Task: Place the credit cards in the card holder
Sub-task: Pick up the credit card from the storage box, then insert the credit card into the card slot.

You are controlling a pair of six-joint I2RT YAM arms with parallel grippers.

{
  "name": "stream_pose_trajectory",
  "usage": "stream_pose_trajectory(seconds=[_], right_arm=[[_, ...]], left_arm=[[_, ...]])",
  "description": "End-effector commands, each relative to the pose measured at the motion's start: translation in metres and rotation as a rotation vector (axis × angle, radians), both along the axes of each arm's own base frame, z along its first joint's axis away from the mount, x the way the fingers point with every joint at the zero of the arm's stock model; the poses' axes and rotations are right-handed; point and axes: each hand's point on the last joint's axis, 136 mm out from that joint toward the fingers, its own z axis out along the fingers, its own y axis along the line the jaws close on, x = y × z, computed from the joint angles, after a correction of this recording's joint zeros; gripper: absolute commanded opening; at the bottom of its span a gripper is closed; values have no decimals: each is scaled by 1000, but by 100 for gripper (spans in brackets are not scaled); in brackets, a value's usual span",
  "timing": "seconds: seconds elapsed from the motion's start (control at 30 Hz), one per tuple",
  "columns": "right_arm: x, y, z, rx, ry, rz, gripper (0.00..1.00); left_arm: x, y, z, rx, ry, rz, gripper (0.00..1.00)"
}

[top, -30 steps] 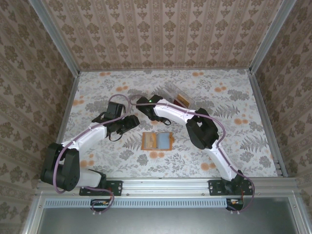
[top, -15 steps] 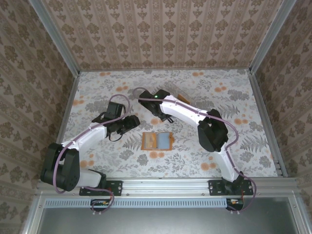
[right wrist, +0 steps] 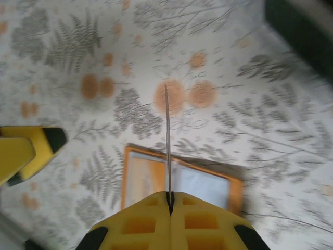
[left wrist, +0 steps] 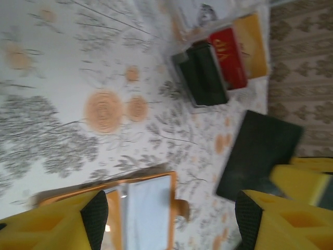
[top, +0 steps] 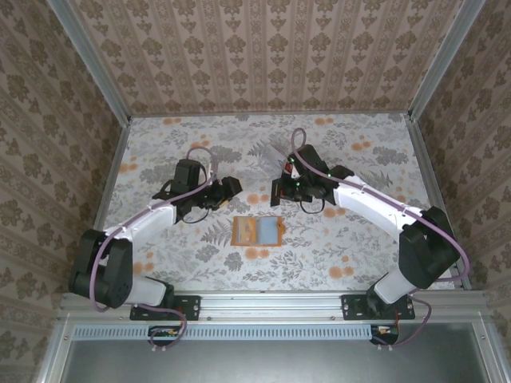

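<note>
The orange-tan card holder (top: pixel 257 230) lies open and flat on the table, its inner slots showing (right wrist: pixel 179 182). My right gripper (top: pixel 279 191) hovers just behind it, shut on a dark grey-black credit card (left wrist: pixel 257 153); the right wrist view (right wrist: pixel 169 197) shows that card edge-on (right wrist: pixel 167 140) above the holder. My left gripper (top: pixel 227 187) is open and holds nothing, its fingers (left wrist: pixel 93 219) behind and to the left of the holder. A red card (left wrist: pixel 229 49) and an orange-yellow card (left wrist: pixel 252 41) sit in the clear box.
The clear plastic box (left wrist: pixel 208 21) stands behind the holder near the back of the floral table, with a dark rectangular piece (left wrist: pixel 200 75) at its near end. Patterned walls (top: pixel 263 56) enclose the table. The left gripper's yellow finger (right wrist: pixel 31 148) is close to the right gripper.
The right arm has turned its gripper well round and now holds the dark card behind the holder. The left gripper has shifted slightly towards the back right.
</note>
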Motion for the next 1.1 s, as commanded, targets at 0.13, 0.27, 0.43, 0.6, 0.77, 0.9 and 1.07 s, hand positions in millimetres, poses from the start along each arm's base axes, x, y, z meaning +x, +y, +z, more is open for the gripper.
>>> stream_pose_trajectory(seconds=[0.13, 0.27, 0.43, 0.6, 0.77, 0.9, 1.07], right_arm=[[-11, 47, 39, 401, 7, 105, 0], [-13, 55, 36, 450, 29, 133, 0], [-12, 61, 32, 480, 47, 152, 0], [-9, 63, 23, 458, 66, 149, 0], [-7, 62, 13, 430, 81, 139, 0], [-6, 59, 3, 405, 98, 125, 0], [-5, 59, -5, 395, 116, 119, 0]], left_arm=[[1, -27, 25, -190, -2, -108, 68], [-1, -31, 23, -203, 14, -129, 65], [-4, -35, 21, -208, 27, -166, 61], [-8, -37, 25, -224, 19, -188, 40], [-12, -35, 25, -222, 17, -186, 24], [-16, -32, 23, -221, 21, -184, 16], [-22, -30, 22, -213, 16, -194, 12]])
